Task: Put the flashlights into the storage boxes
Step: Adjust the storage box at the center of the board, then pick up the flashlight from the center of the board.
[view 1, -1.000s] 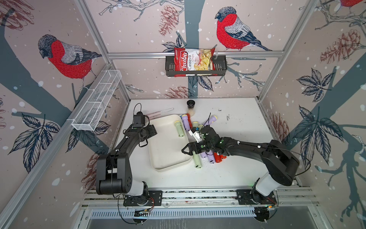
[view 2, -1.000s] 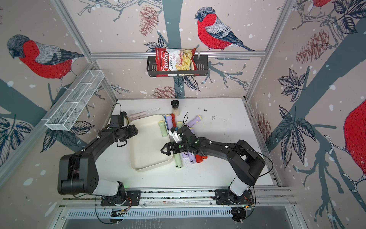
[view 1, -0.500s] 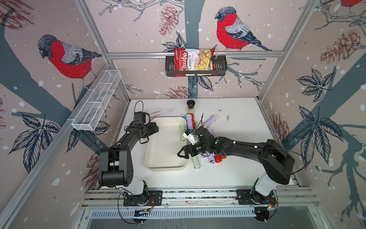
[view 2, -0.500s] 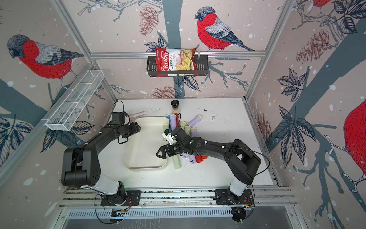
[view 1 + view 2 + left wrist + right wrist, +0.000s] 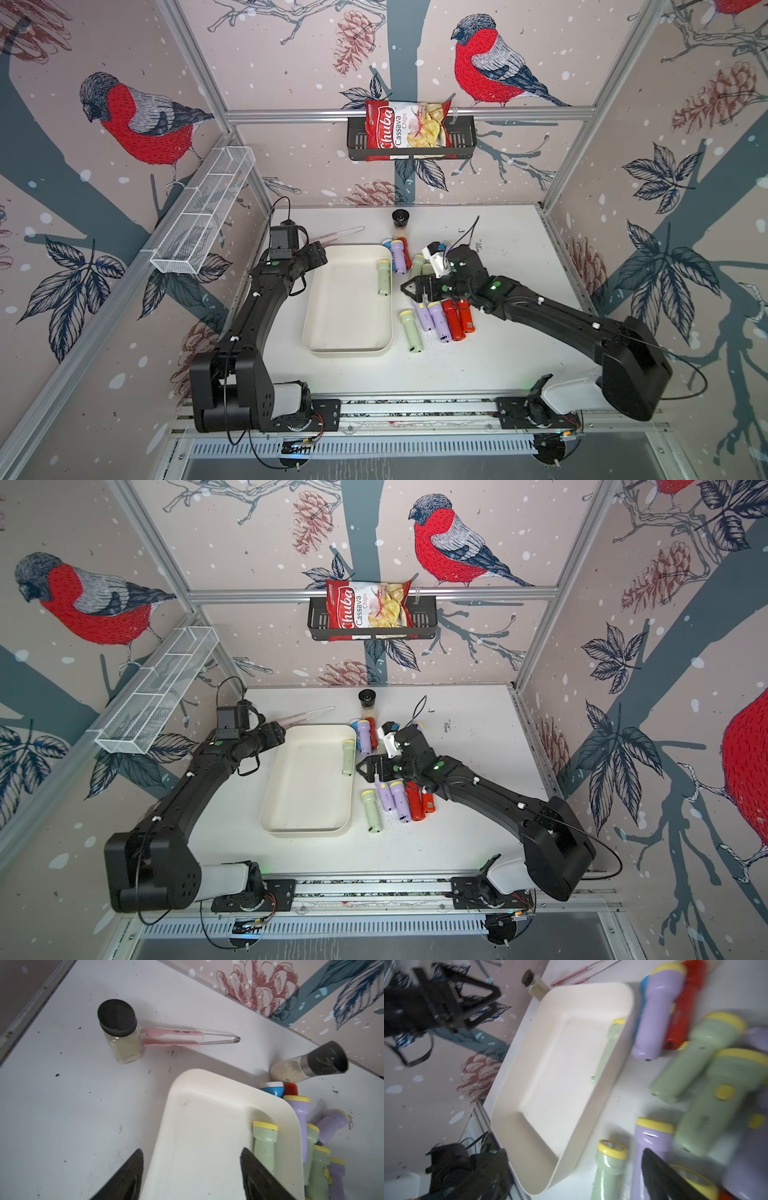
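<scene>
left end effector (image 5: 192,1149) part open, hovering above the tray's edge; right end effector (image 5: 409,289) gaping, empty, over loose flashlights (image 5: 435,322) for a grab

Pale green flashlight (image 5: 264,1148) inside cream tray (image 5: 203,1115), part-open hand (image 5: 192,1150) hovering above its edge

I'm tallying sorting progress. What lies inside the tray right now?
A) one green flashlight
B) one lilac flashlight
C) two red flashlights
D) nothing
A: a single green flashlight lies inside the tray, along one long wall, and nothing else is in it.
</scene>
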